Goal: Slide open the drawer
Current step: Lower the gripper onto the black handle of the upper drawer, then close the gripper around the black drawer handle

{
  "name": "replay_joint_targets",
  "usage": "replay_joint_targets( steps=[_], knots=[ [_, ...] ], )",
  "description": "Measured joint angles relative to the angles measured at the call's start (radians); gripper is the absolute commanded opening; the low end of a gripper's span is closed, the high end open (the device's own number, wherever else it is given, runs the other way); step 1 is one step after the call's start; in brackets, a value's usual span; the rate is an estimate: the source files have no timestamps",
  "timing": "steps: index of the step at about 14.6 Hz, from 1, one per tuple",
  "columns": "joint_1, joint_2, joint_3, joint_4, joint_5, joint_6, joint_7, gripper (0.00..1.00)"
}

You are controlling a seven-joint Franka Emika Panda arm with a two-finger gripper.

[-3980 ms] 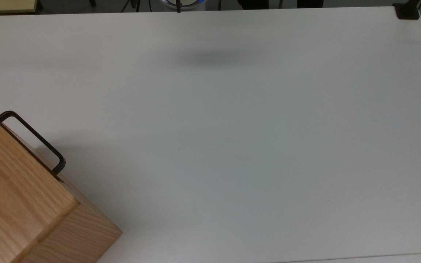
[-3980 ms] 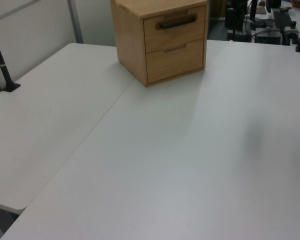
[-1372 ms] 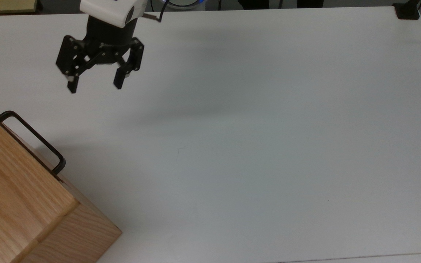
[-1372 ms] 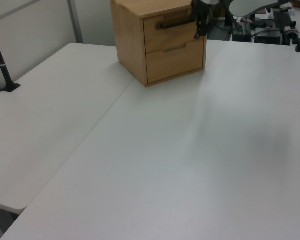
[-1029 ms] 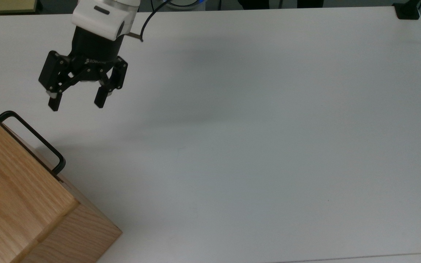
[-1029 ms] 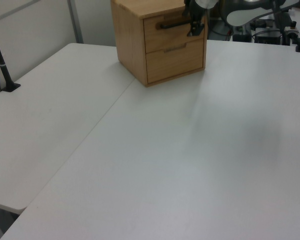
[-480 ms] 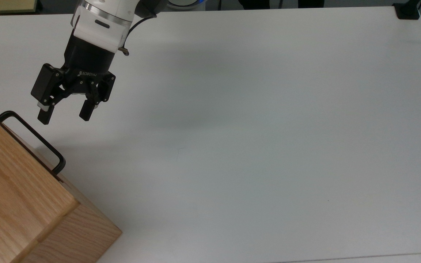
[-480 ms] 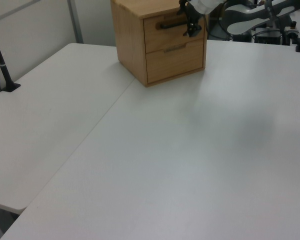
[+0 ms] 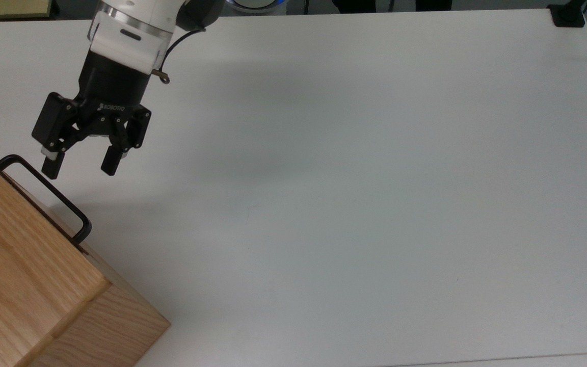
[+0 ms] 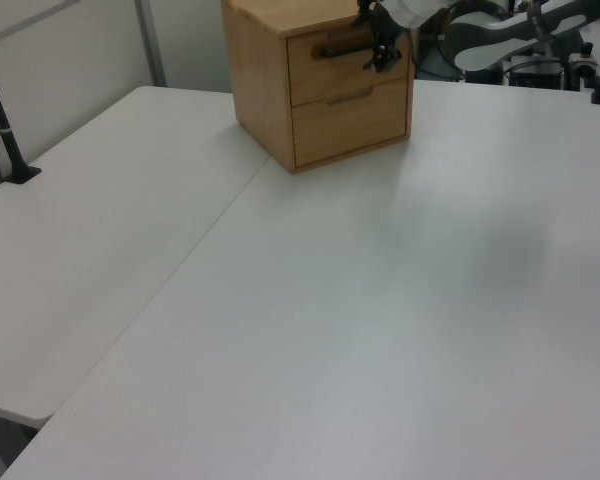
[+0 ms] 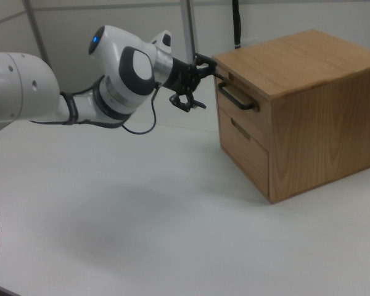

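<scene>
Approach step in hand, by my reading: the gripper (image 9: 79, 169) is hovering just off the cabinet (image 11: 308, 98), jaws spread wide, nothing between them. One fingertip (image 9: 50, 168) is sitting close beside the upper end of the black bar handle (image 9: 49, 196) in the top view; contact cannot be made out.

The drawer (image 11: 237, 102) is sitting shut in the top slot of the cabinet, front flush with the cabinet face, a second drawer front (image 11: 243, 151) below it. The cabinet is standing on the white table (image 9: 354, 168), at the top view's lower left corner.

Next move, as a judgement: jaws are needing to straddle the bar near its middle, close on it, then draw straight out from the cabinet face along the slide. An off-axis pull is risking dragging the whole cabinet across the table
</scene>
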Motion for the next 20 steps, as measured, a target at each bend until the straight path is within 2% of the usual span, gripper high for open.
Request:
replay_joint_targets(
  steps=[3, 7, 12, 15, 19, 20],
  knots=[
    [-0.002, 0.029, -0.016, 0.018, -0.007, 0.043, 0.000, 0.89],
    [-0.002, 0.057, -0.018, 0.058, -0.032, 0.044, -0.001, 0.59],
    [-0.022, 0.061, -0.022, 0.065, -0.102, 0.044, -0.007, 0.51],
    [-0.032, 0.062, -0.022, 0.065, -0.107, 0.044, -0.012, 0.37],
    [-0.034, 0.065, -0.019, 0.057, -0.107, 0.044, -0.014, 0.13],
    [-0.035, 0.066, -0.019, 0.059, -0.107, 0.044, -0.014, 0.12]
  ],
)
